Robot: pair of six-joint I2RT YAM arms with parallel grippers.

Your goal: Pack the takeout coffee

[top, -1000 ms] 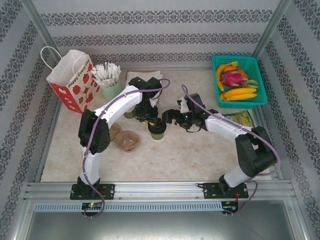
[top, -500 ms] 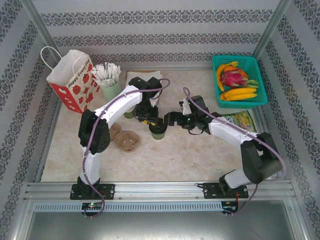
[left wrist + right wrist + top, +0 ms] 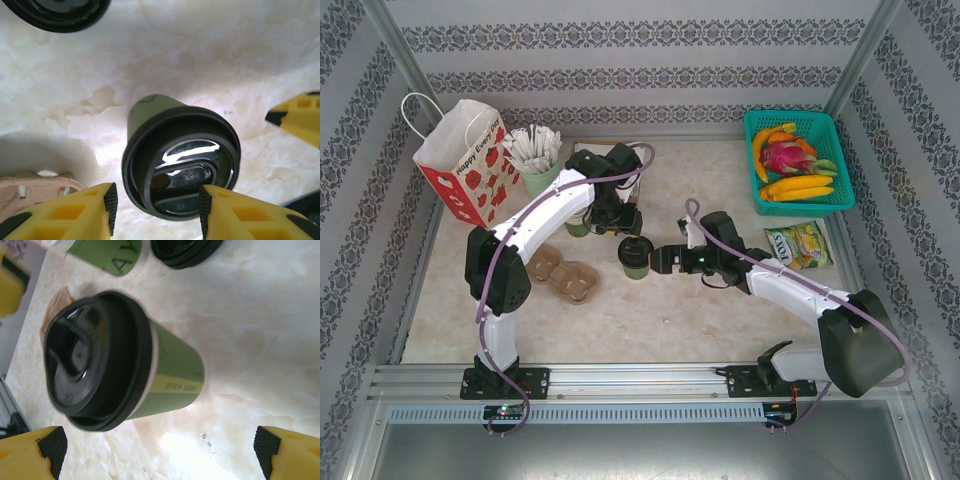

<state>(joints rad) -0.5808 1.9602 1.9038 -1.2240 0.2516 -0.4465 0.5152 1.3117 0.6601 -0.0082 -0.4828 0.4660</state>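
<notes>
The takeout coffee (image 3: 636, 255), an olive-green cup with a black lid, stands upright on the table's middle. My left gripper (image 3: 619, 229) hovers just behind and above it. In the left wrist view its yellow fingers (image 3: 107, 207) stand apart over the near rim of the lid (image 3: 182, 167), open and holding nothing. My right gripper (image 3: 660, 258) is close to the cup's right side. In the right wrist view the cup (image 3: 165, 375) stands ahead of the jaws, which are wide open, the right gripper (image 3: 159, 447) empty.
A cardboard cup carrier (image 3: 568, 278) lies left of the cup. A paper bag (image 3: 465, 160) and a cup of white sticks (image 3: 540, 160) stand back left. Another green cup (image 3: 578, 225) sits behind my left arm. A fruit basket (image 3: 795, 160) and a snack packet (image 3: 798, 243) lie right.
My left gripper has opened and pulled back from the cup's lid towards the rear. My right arm has moved towards the front, closer to the cup, still open. The cup has stayed put.
</notes>
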